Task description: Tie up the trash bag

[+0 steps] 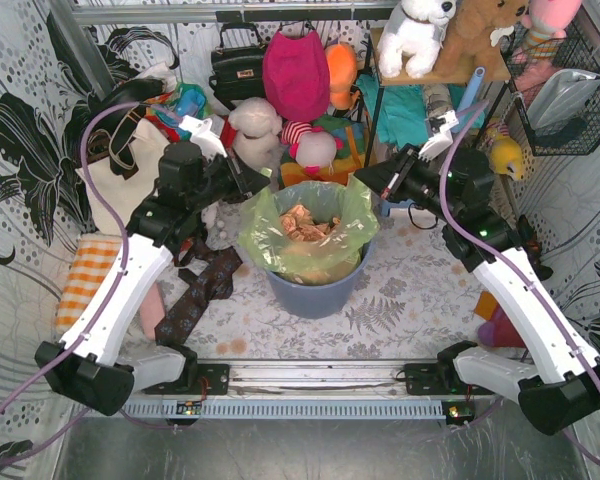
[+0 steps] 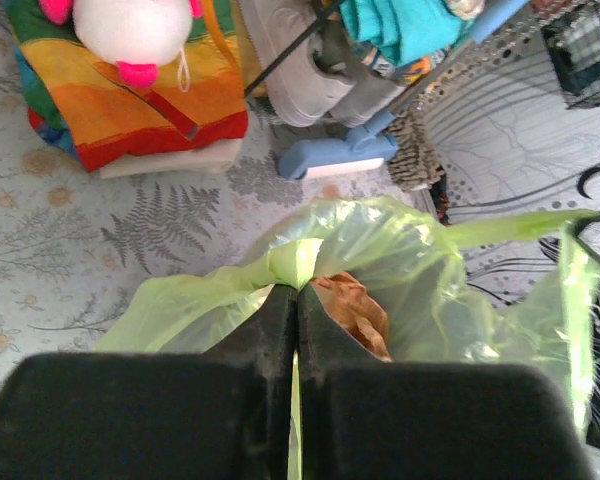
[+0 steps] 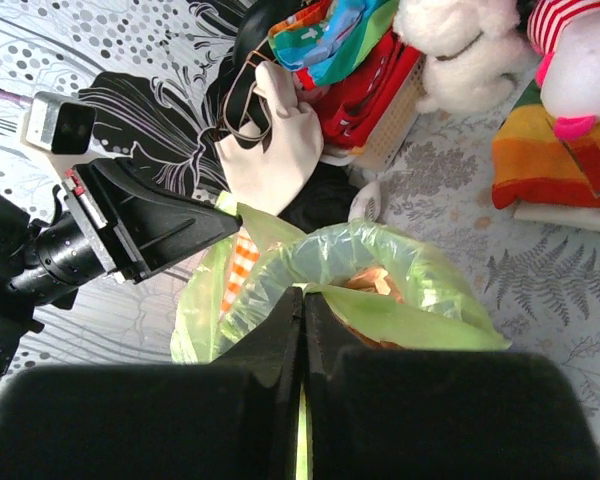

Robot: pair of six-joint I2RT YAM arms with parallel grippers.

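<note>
The lime-green trash bag (image 1: pixel 310 235) sits in a blue-grey round bin (image 1: pixel 315 292) at the table's middle, tan crumpled paper (image 1: pixel 308 222) showing inside. My left gripper (image 1: pixel 265 186) is at the bag's left rim, shut on a pinch of the green plastic (image 2: pixel 298 262). At the right rim, my right gripper (image 1: pixel 365 180) is shut on the bag's edge (image 3: pixel 380 310). In both wrist views a sliver of green film shows between the closed black fingers. The rim is pulled outward between the two grippers, mouth still wide.
Plush toys (image 1: pixel 258 128), a magenta fabric bag (image 1: pixel 296 75) and a black handbag (image 1: pixel 237 68) crowd the back. A wooden shelf (image 1: pixel 450 70) and wire basket (image 1: pixel 570 90) stand back right. An orange checked cloth (image 1: pixel 85 275) lies left, and a patterned dark cloth (image 1: pixel 202 295) lies beside the bin.
</note>
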